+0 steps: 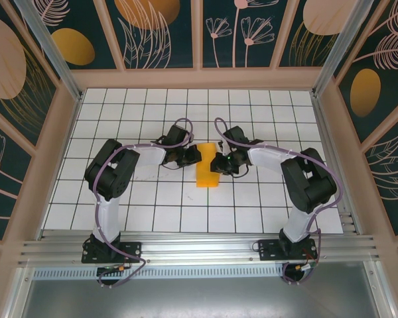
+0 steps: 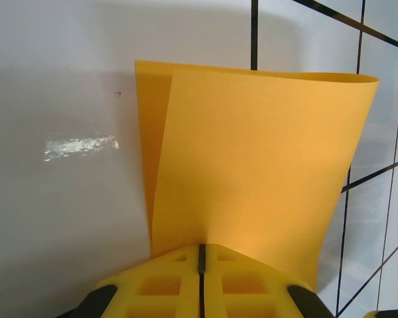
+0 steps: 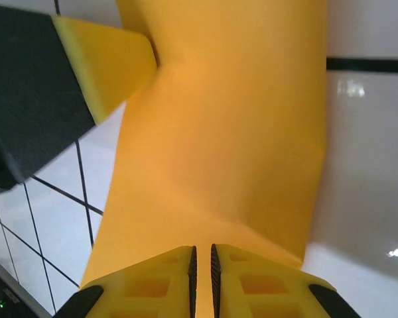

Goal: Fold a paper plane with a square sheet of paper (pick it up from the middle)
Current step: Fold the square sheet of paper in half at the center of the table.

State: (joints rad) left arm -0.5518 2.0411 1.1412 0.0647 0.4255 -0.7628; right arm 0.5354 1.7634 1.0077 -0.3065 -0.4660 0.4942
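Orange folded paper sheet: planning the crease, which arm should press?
Probably right: the left gripper, jaws shut, pins both layers of the orange paper sheet; right gripper is slightly open above it.

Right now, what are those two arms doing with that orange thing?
They are folding a sheet of paper into a plane. The left gripper is shut on it and the right gripper is slightly open above it, at the middle of the tiled table. The sheet is doubled over and bowed, not a plane yet.
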